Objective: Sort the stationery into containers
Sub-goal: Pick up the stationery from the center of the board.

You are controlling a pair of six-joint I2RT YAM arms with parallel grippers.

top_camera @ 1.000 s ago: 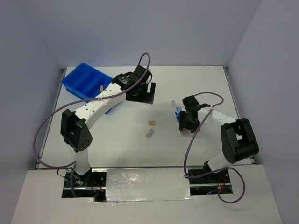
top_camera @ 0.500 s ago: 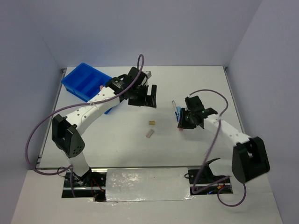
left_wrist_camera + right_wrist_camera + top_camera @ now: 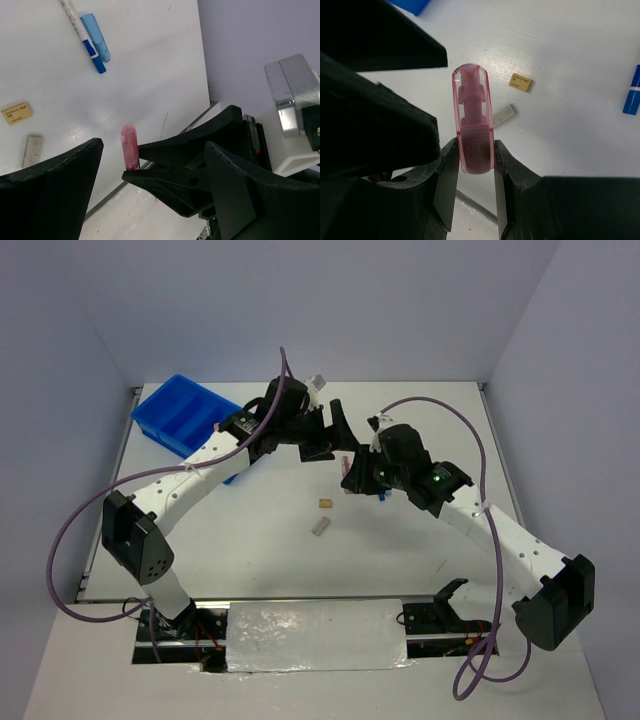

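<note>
My right gripper (image 3: pixel 474 165) is shut on the lower end of a clear pink stick (image 3: pixel 472 115), held upright above the table. In the overhead view that right gripper (image 3: pixel 350 473) hangs mid-table. The left gripper (image 3: pixel 333 436) is close beside it, open. From the left wrist, the pink stick (image 3: pixel 130 146) stands between my wide-open left gripper (image 3: pixel 152 150) fingers without touching them. A tan cube (image 3: pixel 326 503) and grey block (image 3: pixel 321 527) lie on the table. The white-and-blue pen (image 3: pixel 92 50) lies further off. The blue tray (image 3: pixel 178 412) sits far left.
A light blue piece (image 3: pixel 96 36) lies beside the pen. A small orange stick (image 3: pixel 217 426) rests in the tray by its near edge. Both arms cross the middle of the white table (image 3: pixel 250 540), and grey walls close in the back and sides.
The right gripper shut on the pink stick, lifted it off the table and carried it left toward the left gripper. The left gripper swung right to meet it, still open.
</note>
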